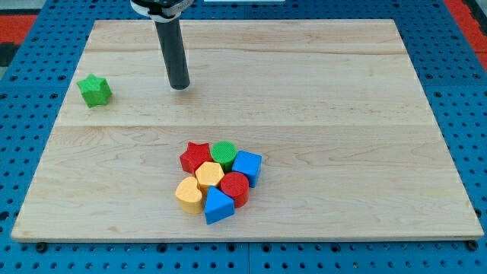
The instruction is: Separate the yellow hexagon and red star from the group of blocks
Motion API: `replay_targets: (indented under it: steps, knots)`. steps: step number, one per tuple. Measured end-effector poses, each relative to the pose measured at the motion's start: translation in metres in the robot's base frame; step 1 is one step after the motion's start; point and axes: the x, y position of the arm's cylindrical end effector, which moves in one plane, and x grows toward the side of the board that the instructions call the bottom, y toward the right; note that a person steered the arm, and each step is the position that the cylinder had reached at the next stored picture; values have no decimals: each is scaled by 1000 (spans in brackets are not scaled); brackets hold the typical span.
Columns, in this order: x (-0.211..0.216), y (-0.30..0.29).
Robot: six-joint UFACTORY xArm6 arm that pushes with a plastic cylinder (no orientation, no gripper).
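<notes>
Blue block sat nearest, a triangular prism, touching yellow hexagon beside red star. Tip stood well apart toward view's top, touching nothing.

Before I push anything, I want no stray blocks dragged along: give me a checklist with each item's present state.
1. My tip clear of all blocks: ok, it is toward the view's top, apart from the cluster.
2. Red star reachable from outside: ok, it sits at the cluster's upper left edge.
3. Yellow hexagon free to push alone: not ok, it touches the red star, red cylinder and yellow heart.
4. Green star out of the way: ok, far at the view's left.
5. Room on the board around the cluster: ok.
</notes>
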Motion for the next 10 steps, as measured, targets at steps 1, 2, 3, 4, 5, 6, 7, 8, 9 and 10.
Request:
replay_targets:
  steps: [1,2,3,4,5,6,7,8,9,10]
  knots:
    - [8,11]
    - [8,67]
    - [8,84]
    - [13,86]
    - [21,39]
    - [44,-46]
    - [97,-82]
    - [169,-96]
    - [199,-62]
    - [219,-43]
